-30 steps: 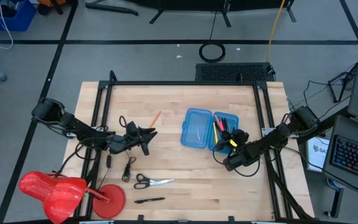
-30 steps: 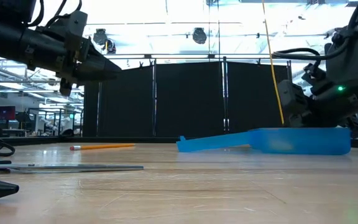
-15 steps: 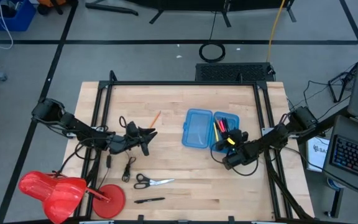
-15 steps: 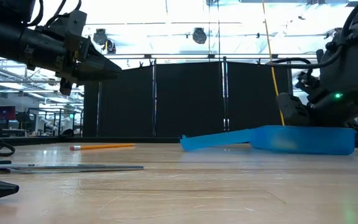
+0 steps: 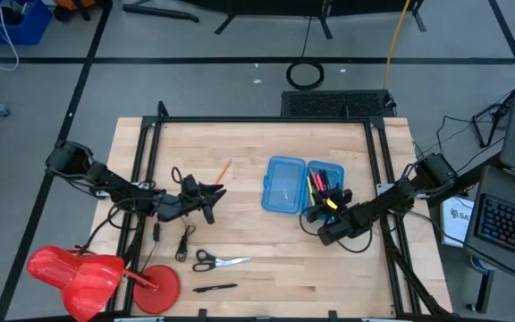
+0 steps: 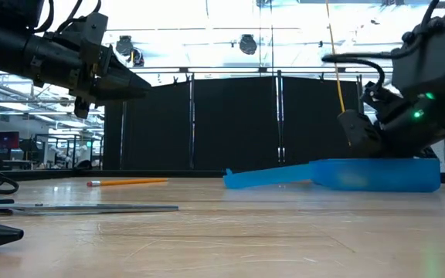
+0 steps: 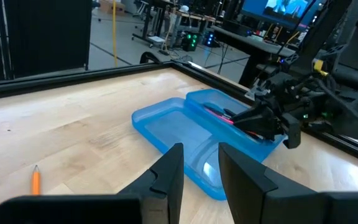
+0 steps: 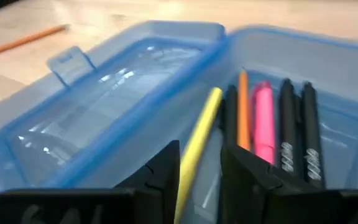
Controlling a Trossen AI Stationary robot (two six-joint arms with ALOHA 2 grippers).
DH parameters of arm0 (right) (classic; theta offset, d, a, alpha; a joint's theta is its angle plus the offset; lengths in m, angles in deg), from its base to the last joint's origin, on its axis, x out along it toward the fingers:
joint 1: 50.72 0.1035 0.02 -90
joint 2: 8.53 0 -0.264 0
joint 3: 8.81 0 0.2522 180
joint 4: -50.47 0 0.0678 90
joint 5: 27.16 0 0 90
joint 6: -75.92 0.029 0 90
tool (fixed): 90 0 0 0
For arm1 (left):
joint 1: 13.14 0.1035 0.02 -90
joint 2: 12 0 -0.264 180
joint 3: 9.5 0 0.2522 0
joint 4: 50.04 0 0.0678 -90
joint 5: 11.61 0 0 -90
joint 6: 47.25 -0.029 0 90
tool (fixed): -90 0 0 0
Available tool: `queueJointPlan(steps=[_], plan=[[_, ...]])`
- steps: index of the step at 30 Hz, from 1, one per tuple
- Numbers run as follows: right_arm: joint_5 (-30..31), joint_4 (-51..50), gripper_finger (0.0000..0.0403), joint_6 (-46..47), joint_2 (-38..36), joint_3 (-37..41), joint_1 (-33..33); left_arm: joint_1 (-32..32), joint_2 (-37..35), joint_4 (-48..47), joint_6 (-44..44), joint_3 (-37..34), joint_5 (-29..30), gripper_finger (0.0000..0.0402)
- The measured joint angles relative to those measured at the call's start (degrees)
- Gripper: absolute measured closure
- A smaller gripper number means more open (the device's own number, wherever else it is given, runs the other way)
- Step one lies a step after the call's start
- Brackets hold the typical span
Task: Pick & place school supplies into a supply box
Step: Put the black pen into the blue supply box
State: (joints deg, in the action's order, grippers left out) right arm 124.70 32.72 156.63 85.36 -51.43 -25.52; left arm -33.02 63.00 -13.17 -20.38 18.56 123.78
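Your right hand (image 5: 330, 213) had backed toward the near edge of the blue box (image 5: 283, 185), fingers parted, yellow marker (image 8: 199, 143) released inside. Left hand (image 5: 211, 199) hovered open mid-desk. Pencil (image 5: 223, 169), scissors (image 5: 219, 261), pen (image 5: 214, 288) remained out.

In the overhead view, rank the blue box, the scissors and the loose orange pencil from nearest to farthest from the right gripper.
1. supply box, directly beside the right gripper, toward the table's middle.
2. orange pencil, beyond the box, table's far side.
3. scissors, near edge, left half.
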Motion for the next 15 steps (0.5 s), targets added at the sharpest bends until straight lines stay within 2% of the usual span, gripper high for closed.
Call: queueJointPlan(steps=[7,15], plan=[[8.55,14.17,0.0303,-18.35,-0.32,0.0,1.57,0.0,0.0,0.0,0.14,0.0,-0.04,0.0298],[9.65,37.52,0.0305,-45.44,-0.33,0.0,3.54,0.0,0.0,0.09,0.29,0.0,0.12,0.0298]])
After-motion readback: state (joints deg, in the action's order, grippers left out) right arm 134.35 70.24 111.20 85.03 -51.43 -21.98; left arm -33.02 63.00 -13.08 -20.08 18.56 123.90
